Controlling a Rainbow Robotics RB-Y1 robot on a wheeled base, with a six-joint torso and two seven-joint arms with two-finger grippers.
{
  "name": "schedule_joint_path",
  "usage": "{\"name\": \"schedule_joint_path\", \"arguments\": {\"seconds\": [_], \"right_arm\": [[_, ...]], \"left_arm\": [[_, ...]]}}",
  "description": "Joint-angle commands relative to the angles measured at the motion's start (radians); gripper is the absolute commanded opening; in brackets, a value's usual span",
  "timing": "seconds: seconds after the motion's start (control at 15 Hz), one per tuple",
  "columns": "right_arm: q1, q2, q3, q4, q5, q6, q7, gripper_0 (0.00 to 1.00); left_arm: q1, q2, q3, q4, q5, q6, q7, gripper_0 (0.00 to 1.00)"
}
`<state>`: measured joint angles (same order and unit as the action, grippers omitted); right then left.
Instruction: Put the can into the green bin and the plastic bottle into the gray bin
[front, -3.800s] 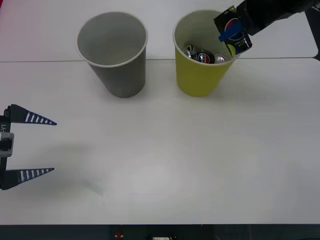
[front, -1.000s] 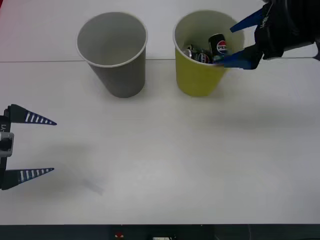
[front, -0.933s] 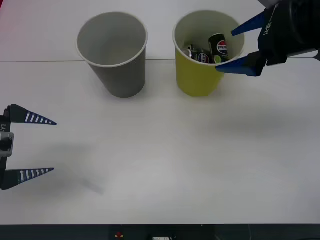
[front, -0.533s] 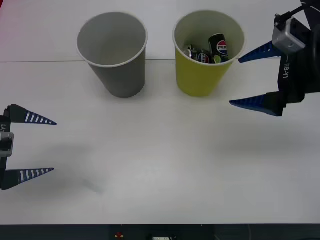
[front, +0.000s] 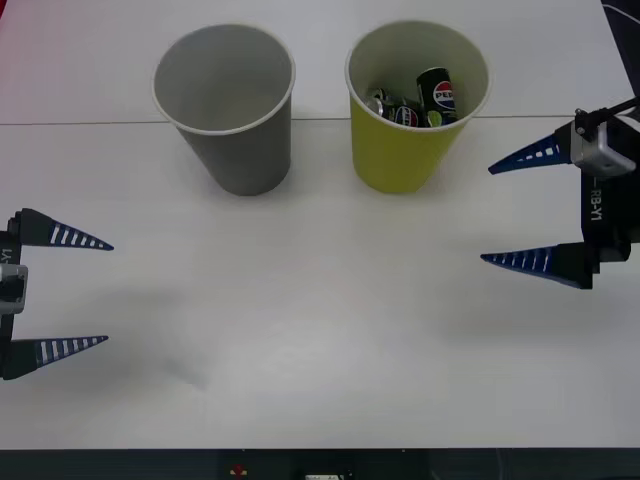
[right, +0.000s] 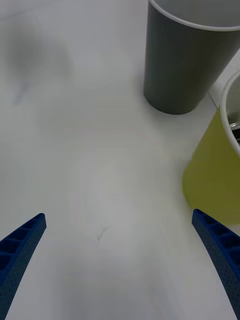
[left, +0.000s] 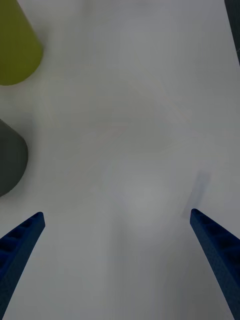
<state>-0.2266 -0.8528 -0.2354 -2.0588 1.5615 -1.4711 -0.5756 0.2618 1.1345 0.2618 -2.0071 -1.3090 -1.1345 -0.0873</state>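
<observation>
A black Pepsi can (front: 437, 94) stands upright inside the green bin (front: 395, 155), beside other cans (front: 398, 112) lying at its bottom. The gray bin (front: 250, 150) stands to its left with nothing visible inside. My right gripper (front: 487, 215) hovers open over the table, to the right of and nearer than the green bin, holding nothing. Its wrist view shows the open gripper (right: 119, 215) facing the gray bin (right: 190, 60) and the green bin (right: 212, 180). My left gripper (front: 108, 293) rests open at the table's left edge. The plastic bottle is out of view.
The white table (front: 320, 330) has a seam running behind the bins and a dark front edge. In the left wrist view the open left gripper (left: 117, 215) faces the green bin (left: 15, 45) and the gray bin (left: 9, 155) across bare table.
The right gripper, which held the can over the green bin, opened and left it standing inside. It then drew back toward the front right. The left arm stayed still.
</observation>
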Motion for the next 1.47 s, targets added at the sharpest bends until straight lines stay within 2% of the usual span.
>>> {"name": "schedule_joint_path", "arguments": {"seconds": [0.07, 0.53, 0.73, 1.47], "right_arm": [[0.061, -0.006, -0.012, -0.043, 0.025, 0.000, 0.025, 1.00], [0.227, -0.025, -0.042, -0.164, 0.086, 0.000, 0.039, 1.00], [0.286, -0.025, -0.056, -0.192, 0.086, 0.002, 0.060, 1.00], [0.265, 0.003, -0.064, -0.158, 0.086, 0.017, 0.072, 1.00]], "left_arm": [[0.000, 0.000, 0.000, 0.000, 0.000, 0.000, 0.000, 1.00], [0.000, 0.000, 0.000, 0.000, 0.000, 0.000, 0.000, 1.00], [0.000, 0.000, 0.000, 0.000, 0.000, 0.000, 0.000, 1.00], [0.000, 0.000, 0.000, 0.000, 0.000, 0.000, 0.000, 1.00]]}}
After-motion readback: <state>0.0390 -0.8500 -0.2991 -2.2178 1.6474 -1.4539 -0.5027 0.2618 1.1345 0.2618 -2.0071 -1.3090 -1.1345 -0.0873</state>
